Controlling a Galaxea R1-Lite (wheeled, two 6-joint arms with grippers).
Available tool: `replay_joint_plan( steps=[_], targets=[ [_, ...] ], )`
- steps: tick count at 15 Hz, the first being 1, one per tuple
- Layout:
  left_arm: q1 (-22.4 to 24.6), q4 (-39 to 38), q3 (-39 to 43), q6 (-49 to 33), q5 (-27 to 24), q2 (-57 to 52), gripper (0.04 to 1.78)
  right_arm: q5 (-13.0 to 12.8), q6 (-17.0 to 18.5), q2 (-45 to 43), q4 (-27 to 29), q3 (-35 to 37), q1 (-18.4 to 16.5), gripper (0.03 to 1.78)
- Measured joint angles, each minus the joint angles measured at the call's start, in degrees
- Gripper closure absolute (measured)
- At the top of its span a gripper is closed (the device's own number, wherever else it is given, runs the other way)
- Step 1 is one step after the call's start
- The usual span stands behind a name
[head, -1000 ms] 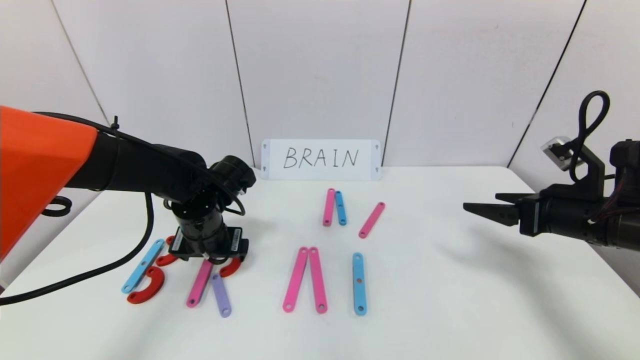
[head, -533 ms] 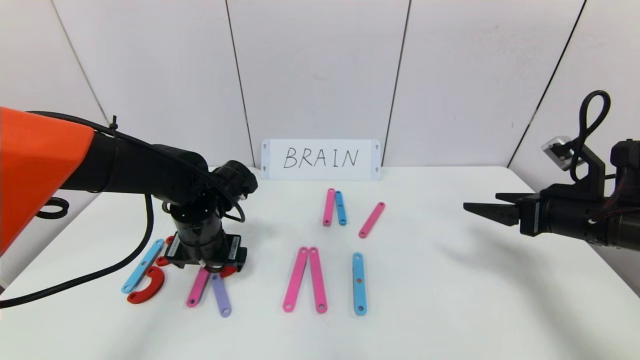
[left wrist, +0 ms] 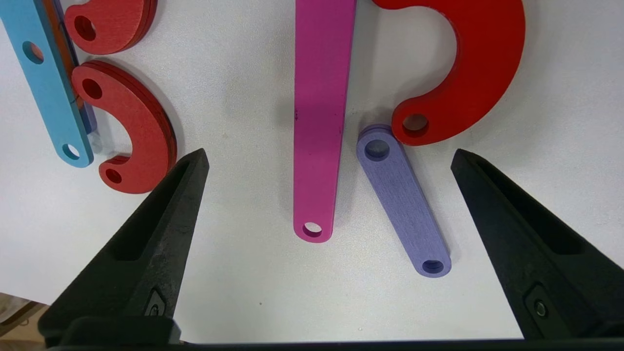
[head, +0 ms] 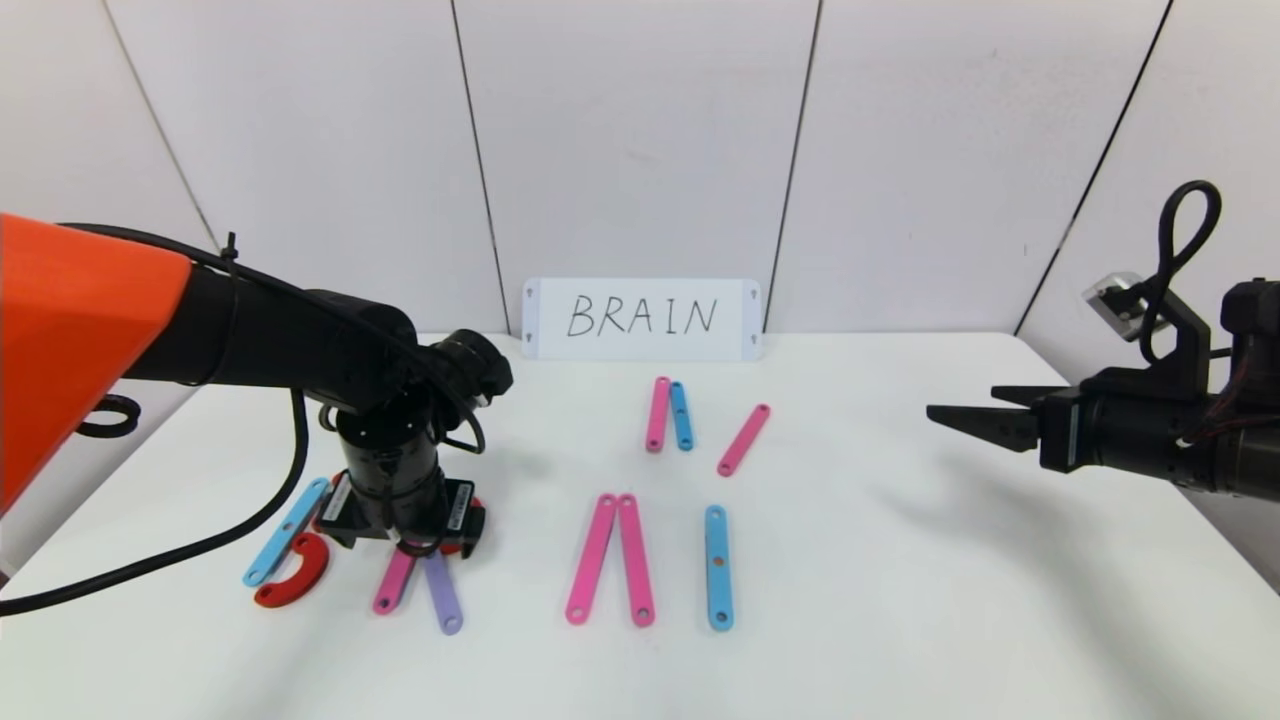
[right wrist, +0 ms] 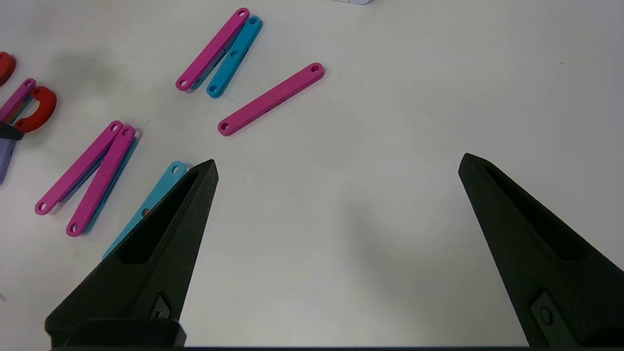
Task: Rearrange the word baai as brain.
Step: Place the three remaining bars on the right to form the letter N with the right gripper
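Left gripper [left wrist: 329, 158]: spread wide, pointing down over the pink bar [left wrist: 319, 117] and purple bar [left wrist: 402, 200], holding nothing.
Head view: the wrist hides the red curve [left wrist: 468, 73]; the left wrist view shows it touching the purple bar's end.
Right gripper [right wrist: 339, 168]: open, idle, well apart above the table [head: 900, 600].
Card [head: 640, 318]: at the table's far edge.

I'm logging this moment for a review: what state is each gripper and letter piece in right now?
left gripper: open, pointing down over the pink bar and purple bar
right gripper: open, idle above bare table at the right
pink bar: flat, ungrasped
purple bar: flat, angled, beside the red curve
red curve: flat, ungrasped
BRAIN card: upright against the wall
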Motion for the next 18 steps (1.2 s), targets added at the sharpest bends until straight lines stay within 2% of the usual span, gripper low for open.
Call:
replay_joint_plan(
  steps=[18],
  targets=[
    [1.6,0.6,-1.5,0.4,1.0,1.0,0.08,-0.1,0.0,0.0,0.0,0.0,0.0,0.08]
  ],
)
